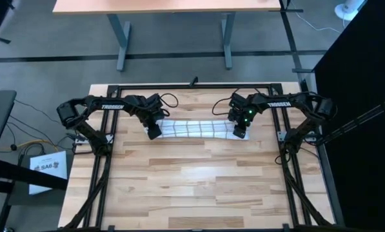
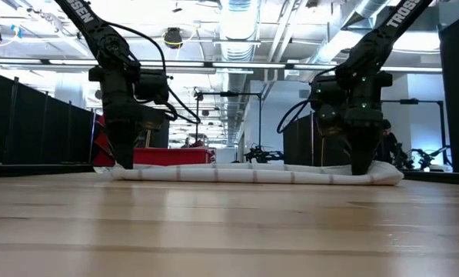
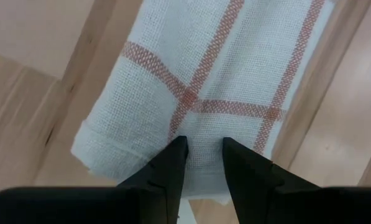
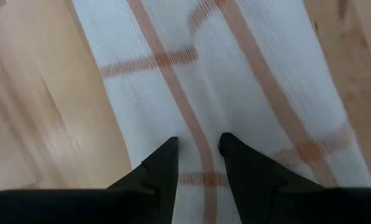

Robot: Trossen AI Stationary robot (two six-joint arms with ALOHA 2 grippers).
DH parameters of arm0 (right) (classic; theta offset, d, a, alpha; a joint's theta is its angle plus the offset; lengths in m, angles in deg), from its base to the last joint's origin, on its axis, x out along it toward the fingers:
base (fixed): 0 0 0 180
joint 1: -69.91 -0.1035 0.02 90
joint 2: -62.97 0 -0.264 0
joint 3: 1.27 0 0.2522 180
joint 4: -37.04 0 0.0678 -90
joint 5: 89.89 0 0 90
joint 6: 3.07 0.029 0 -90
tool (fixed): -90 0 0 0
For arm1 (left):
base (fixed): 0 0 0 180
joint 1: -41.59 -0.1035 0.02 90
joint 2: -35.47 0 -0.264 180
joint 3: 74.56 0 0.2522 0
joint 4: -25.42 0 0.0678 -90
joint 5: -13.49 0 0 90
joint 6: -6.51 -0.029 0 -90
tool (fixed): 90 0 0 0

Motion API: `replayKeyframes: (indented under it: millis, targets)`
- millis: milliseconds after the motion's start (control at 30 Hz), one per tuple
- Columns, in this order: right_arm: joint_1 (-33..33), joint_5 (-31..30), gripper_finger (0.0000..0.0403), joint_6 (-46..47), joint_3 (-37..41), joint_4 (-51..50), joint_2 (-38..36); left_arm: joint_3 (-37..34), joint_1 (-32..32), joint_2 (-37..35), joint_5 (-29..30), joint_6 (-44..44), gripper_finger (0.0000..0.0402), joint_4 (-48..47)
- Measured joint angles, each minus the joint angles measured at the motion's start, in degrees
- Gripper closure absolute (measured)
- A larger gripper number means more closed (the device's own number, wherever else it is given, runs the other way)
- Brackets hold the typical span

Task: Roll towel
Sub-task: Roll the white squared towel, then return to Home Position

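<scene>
The towel [image 1: 195, 128], white with a thin-lined grid check, lies as a long narrow band of several layers on the far half of the table, running left to right. My left gripper [image 1: 155, 132] stands on its left end and my right gripper [image 1: 240, 133] on its right end. Both point down, with the fingers part open over the cloth. The low view shows the towel [image 2: 252, 174] lying flat along the table between my left gripper [image 2: 125, 163] and my right gripper [image 2: 362, 169]. My left gripper holds its two fingertips apart over the cloth at the towel's left end [image 3: 204, 146], near the end's hem. The fingers come from above, pointing down. The towel lies on the table, slack. One layer or several, I cannot tell. My right gripper holds its two fingertips apart over the cloth at the towel's right end [image 4: 197, 140], about mid-width of the band. The fingers come from above, pointing down. The towel lies flat on the table there.
The wooden table top [image 1: 192, 187] has free room in front of the towel toward the near edge. A black frame rail [image 1: 192, 86] runs along the far edge, close behind the towel. A desk [image 1: 173, 6] stands beyond the table.
</scene>
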Motion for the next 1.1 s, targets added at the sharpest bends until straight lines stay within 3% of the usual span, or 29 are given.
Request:
replayKeyframes:
  millis: [200, 367, 633, 767, 867, 967, 1100]
  targets:
    - [0.16, -0.52, 0.0286, -0.68, 0.23, 1.1, -1.6, -1.58, -0.58, -3.25, 1.42, 1.43, 0.0304, -0.67]
    - [0.06, -0.9, 0.0286, 1.11, 0.22, 4.72, -7.23, -1.12, -0.61, -7.38, 3.0, 2.54, 0.0304, -1.03]
    - [-0.39, -0.05, 0.0286, 4.6, 0.22, 7.27, -14.83, -0.87, 0.7, -11.13, 0.39, 6.48, 0.0304, -0.39]
    - [-1.35, 3.66, 0.0286, 6.77, 0.2, 10.65, -19.0, 0.95, 2.99, -12.64, -2.61, 9.2, 0.0306, 0.09]
    - [-2.41, 4.69, 0.0286, 9.18, 0.2, 13.27, -22.4, 3.63, 5.73, -14.38, -2.7, 10.42, 0.0322, 0.02]
    - [-3.73, 4.76, 0.0291, 10.06, 0.17, 14.01, -26.09, 6.76, 8.89, -16.93, -2.45, 10.32, 0.0363, 0.27]
    - [-5.63, 7.37, 0.0338, 10.94, 0.17, 14.09, -31.02, 9.9, 12.46, -22.02, -0.43, 10.23, 0.0397, 2.76]
